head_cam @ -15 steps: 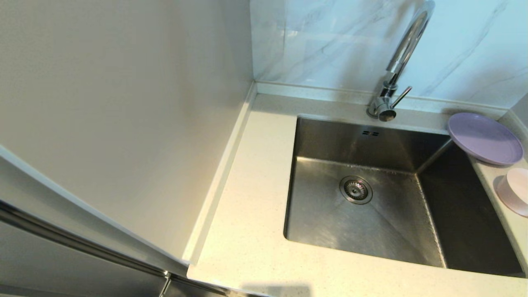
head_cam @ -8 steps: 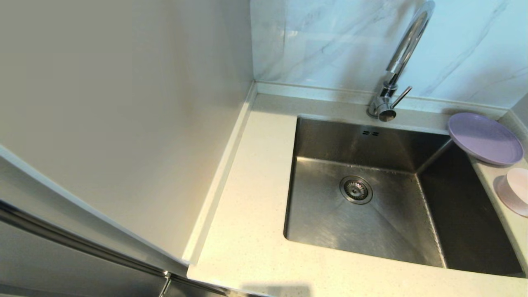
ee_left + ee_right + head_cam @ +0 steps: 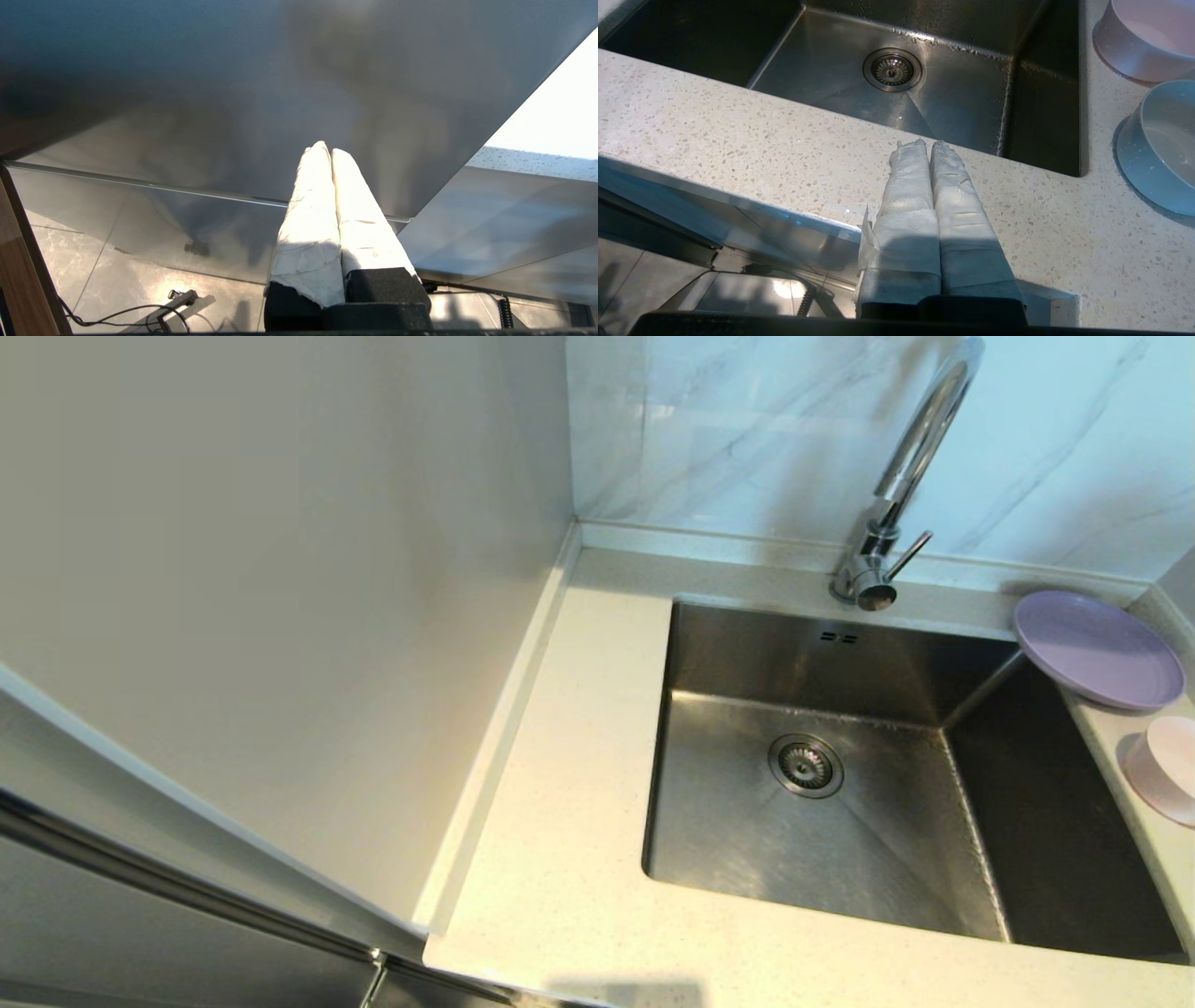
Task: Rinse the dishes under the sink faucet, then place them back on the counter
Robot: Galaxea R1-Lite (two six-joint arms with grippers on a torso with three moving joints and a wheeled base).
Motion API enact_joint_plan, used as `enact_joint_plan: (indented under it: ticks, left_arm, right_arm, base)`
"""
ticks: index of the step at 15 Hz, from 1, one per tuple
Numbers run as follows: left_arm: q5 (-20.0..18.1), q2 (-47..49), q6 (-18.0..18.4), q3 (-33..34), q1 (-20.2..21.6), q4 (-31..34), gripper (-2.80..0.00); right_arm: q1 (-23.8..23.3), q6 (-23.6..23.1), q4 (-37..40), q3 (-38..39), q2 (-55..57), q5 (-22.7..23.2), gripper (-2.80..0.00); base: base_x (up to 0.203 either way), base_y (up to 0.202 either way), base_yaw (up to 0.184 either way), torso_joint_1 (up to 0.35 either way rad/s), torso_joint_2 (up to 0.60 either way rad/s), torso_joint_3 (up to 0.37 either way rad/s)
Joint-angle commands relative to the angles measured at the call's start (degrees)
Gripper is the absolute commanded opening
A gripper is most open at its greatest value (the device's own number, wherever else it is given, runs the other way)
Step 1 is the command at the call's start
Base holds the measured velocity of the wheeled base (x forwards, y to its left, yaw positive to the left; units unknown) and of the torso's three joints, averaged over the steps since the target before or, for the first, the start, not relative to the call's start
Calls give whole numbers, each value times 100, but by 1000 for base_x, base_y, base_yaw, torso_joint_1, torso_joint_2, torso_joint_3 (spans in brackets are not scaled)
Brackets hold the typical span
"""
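A: Where is the right gripper [image 3: 928, 143]?

B: Low at the front edge of the counter [image 3: 738, 135], its 2 wrapped fingers pressed together, holding nothing. The sink [image 3: 952, 112] lies just beyond the fingertips, with the drain [image 3: 892, 70] further ahead in the basin floor.

A: And the dishes?

B: Beyond the gripper and off to one side, on the counter strip along the sink's right edge. The wrist camera shows a pink bowl [image 3: 1148, 42] and, nearer the gripper, a bluish bowl [image 3: 1157, 144]. From the head camera the lavender plate [image 3: 1097, 649] sits at the back right corner, its edge overhanging the basin, and the pink bowl [image 3: 1174, 751] rests on the counter just in front of it.

A: The faucet [image 3: 887, 532]?

B: Behind the sink, well away from both grippers; I can't see any water running.

A: The left gripper [image 3: 326, 149]?

B: Parked above counter level beside a grey cabinet panel [image 3: 233, 93], fingers closed together, empty.
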Motion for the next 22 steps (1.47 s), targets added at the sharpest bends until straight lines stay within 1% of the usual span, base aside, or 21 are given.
enact_joint_plan:
  ticks: [1,10,13,22]
  left_arm:
    - [3,0,0,0,0,0,-280]
    - [3,0,0,0,0,0,-280]
    - [3,0,0,0,0,0,-280]
    - [3,0,0,0,0,0,-280]
  right_arm:
    - [0,-3,0,53,9,0,-280]
    - [0,-3,0,53,9,0,-280]
    - [0,191,0,53,9,-54,-280]
    - [0,219,0,53,9,-143,-280]
  base:
    - [0,0,0,0,0,0]
    - [0,0,0,0,0,0]
    - [0,0,0,0,0,0]
    - [0,0,0,0,0,0]
